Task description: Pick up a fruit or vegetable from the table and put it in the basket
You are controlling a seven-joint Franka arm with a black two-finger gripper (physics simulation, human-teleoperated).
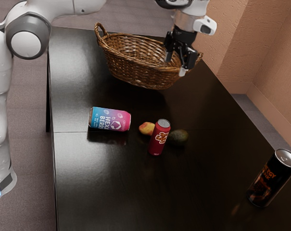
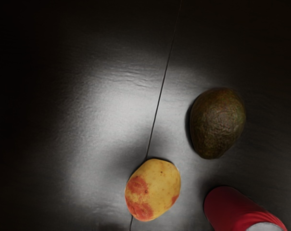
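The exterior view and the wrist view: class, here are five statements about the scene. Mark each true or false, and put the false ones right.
1. The avocado and the yellow-and-red fruit lie apart on the table. True.
2. The pink-and-blue can stands upright. False: it lies on its side.
3. The small red can stands upright. True.
4. The black can touches the avocado. False: it is well apart, near the exterior view's right edge.
5. The tool is shut on the avocado. False: it is open, and the avocado lies on the table.
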